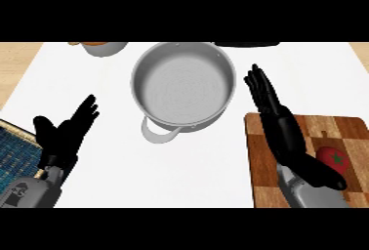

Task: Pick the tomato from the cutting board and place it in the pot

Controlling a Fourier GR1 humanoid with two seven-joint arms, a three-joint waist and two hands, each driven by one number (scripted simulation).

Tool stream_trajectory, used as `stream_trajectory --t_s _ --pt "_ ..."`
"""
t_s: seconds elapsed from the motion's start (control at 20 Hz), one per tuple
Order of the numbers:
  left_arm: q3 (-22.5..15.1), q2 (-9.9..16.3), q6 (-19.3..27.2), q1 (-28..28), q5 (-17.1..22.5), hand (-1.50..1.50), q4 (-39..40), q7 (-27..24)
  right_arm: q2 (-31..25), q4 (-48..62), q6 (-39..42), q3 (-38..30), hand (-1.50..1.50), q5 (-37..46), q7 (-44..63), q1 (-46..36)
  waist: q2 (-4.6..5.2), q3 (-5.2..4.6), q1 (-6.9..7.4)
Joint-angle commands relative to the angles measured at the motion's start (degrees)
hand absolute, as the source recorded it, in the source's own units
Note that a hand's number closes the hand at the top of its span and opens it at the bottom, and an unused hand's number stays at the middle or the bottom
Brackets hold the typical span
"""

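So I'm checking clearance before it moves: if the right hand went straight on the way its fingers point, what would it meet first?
The right hand points up-view past the pot, along its right side. The way looks free to the dark object at the counter's far edge, though height is unclear.

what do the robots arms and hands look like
Both forearms are smooth light grey shells with rounded casings. Each ends in a matte black robot hand, left and right, with slim segmented fingers and a thumb. The left forearm carries a small dark marking. No cables or sleeves show.
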Motion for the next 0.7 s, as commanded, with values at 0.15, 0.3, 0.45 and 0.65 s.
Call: stream_trajectory --t_s 0.15,0.3,0.45,0.65 --pt "3.68 5.57 5.5 2.61 -5.45 0.0 0.09 -2.14 -14.49 7.37 5.99 -12.24 1.5 -8.03 9.78 12.11 0.22 -0.91 -1.4" --pt "3.81 6.36 6.22 3.3 -6.27 0.0 1.18 -2.03 -30.56 11.39 2.34 -12.68 1.5 10.54 6.54 12.81 0.1 -2.28 -2.83" --pt "4.8 6.84 7.61 6.48 -6.92 0.0 0.48 -3.72 -30.67 14.46 -2.94 -20.82 -1.5 9.85 -6.16 18.97 -0.22 -0.9 -2.53" --pt "4.75 5.95 7.6 9.6 -7.62 0.0 -1.34 -5.46 -30.97 20.38 4.12 -29.39 -1.5 1.39 -23.83 28.18 -0.02 -0.95 -1.7"
